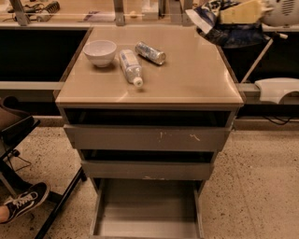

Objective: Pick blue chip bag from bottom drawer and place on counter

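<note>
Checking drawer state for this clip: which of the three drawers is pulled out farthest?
The bottom drawer, open far enough to show its grey floor; the two above barely protrude. The claw, upper right by the counter, holds the blue chip bag.

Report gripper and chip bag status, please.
Gripper top right, shut on crinkly dark navy foil chip bag, by rear right corner of glossy tan counter. Shallow grey bottom drawer open. White bowl, plastic bottle, silver can lie further left.

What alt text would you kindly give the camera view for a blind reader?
The gripper sits at the top right with the blue chip bag against it, by the back right corner of the counter. On the counter lie a bowl, a bottle and a can; the bottom drawer stands open.
</note>
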